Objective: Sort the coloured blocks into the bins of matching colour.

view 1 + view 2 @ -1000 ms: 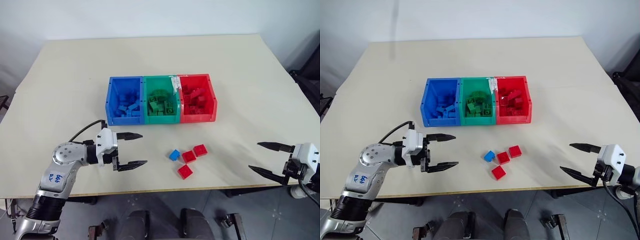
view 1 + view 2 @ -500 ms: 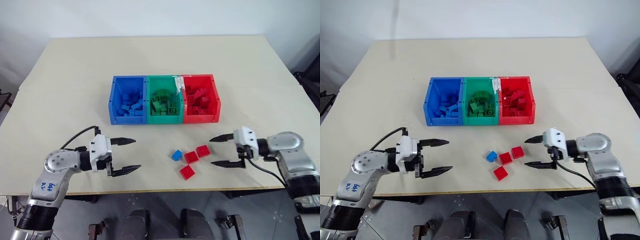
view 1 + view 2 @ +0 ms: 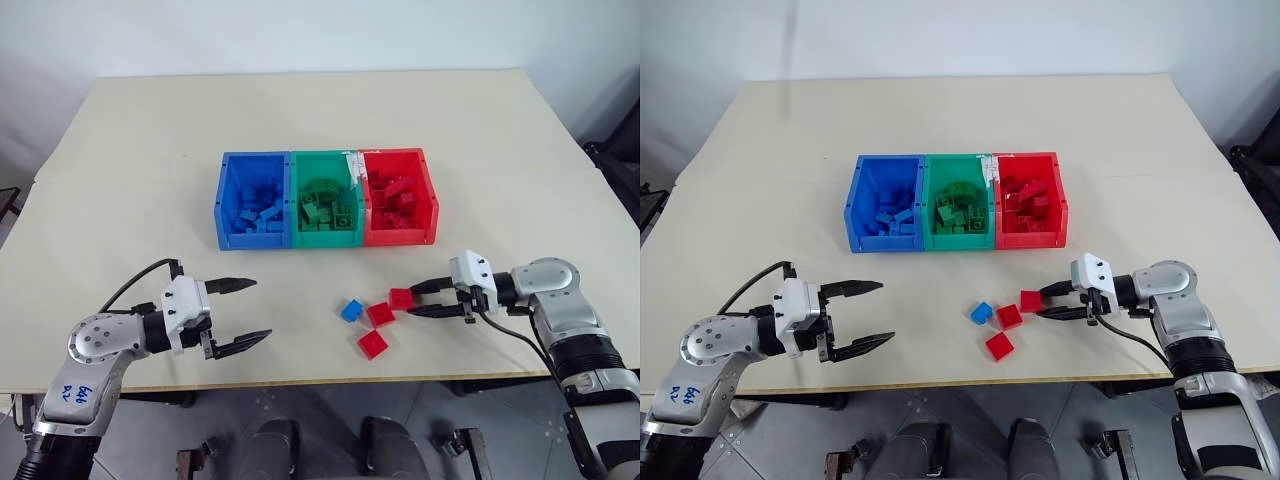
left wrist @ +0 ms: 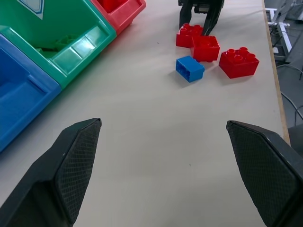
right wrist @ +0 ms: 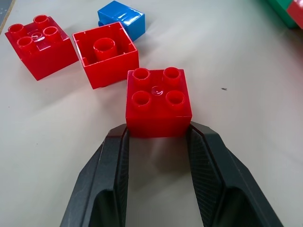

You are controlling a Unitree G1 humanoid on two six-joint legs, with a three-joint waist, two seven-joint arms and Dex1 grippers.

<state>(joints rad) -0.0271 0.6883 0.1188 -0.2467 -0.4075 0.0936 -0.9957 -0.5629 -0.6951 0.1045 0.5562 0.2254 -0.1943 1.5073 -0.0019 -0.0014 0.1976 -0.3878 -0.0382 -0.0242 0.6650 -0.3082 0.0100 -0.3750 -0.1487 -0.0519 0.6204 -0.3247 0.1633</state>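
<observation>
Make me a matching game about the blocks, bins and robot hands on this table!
Things:
1. green rectangular plastic bin
2. left gripper
3. small blue plastic brick
4. red studded plastic brick

Places or states:
a. between the right gripper's fingers
b. fingers wide open over the beige table
c. middle of the row of bins
d. loose on the table, beside an upside-down red brick

Pairs: 1-c, 2-b, 3-d, 4-a

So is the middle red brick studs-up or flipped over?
Flipped over. The middle red brick shows its hollow underside with one round tube, while the red bricks on either side show four studs.
</observation>
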